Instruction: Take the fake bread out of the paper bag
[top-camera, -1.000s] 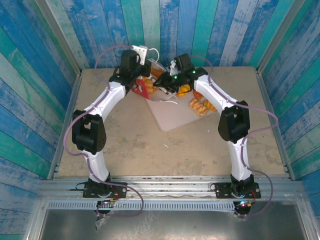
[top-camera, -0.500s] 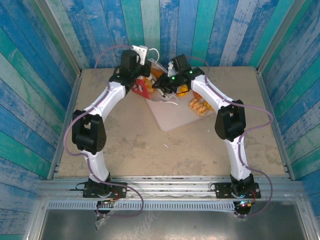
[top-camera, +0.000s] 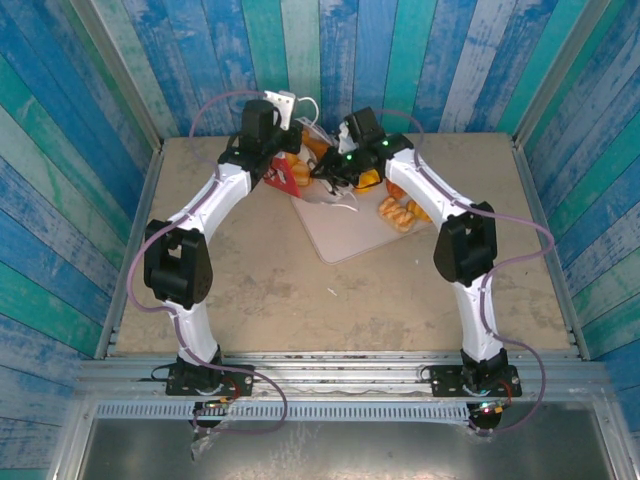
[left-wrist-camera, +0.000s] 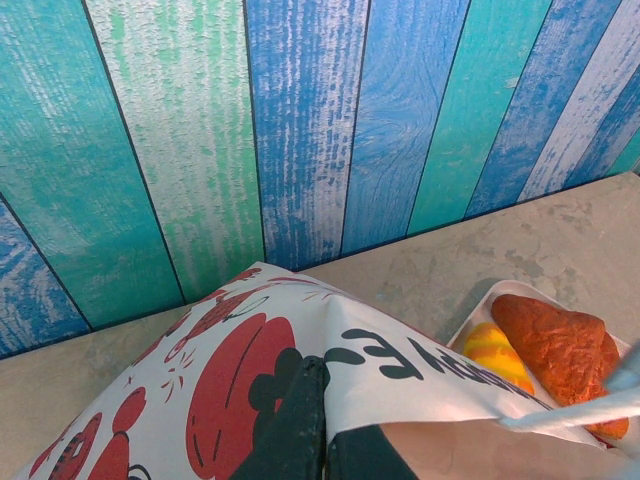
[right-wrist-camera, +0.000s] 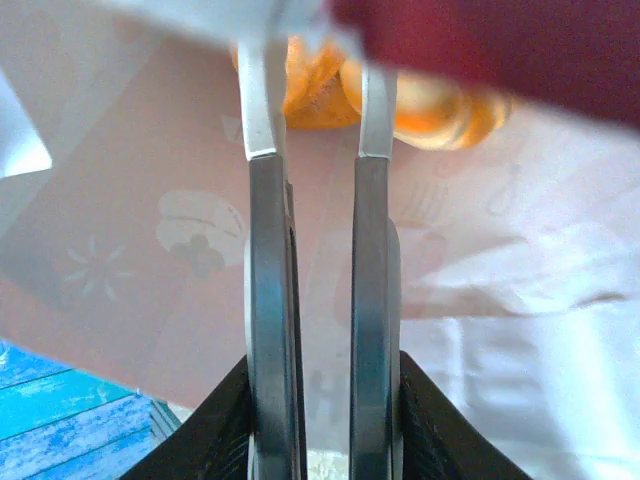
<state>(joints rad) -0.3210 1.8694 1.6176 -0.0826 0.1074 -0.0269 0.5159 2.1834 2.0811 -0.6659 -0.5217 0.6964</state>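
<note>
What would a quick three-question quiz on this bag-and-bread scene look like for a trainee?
1. True or false: the left gripper is pinched shut on the rim of the paper bag.
2. Pick one: what lies on the pale tray in the top view? A) fake bread B) spoons C) cups
3. Fill the gap: in the right wrist view, the pastry at the tips of the right gripper is coloured ____.

Key: 1 true; 2 A; 3 orange.
</note>
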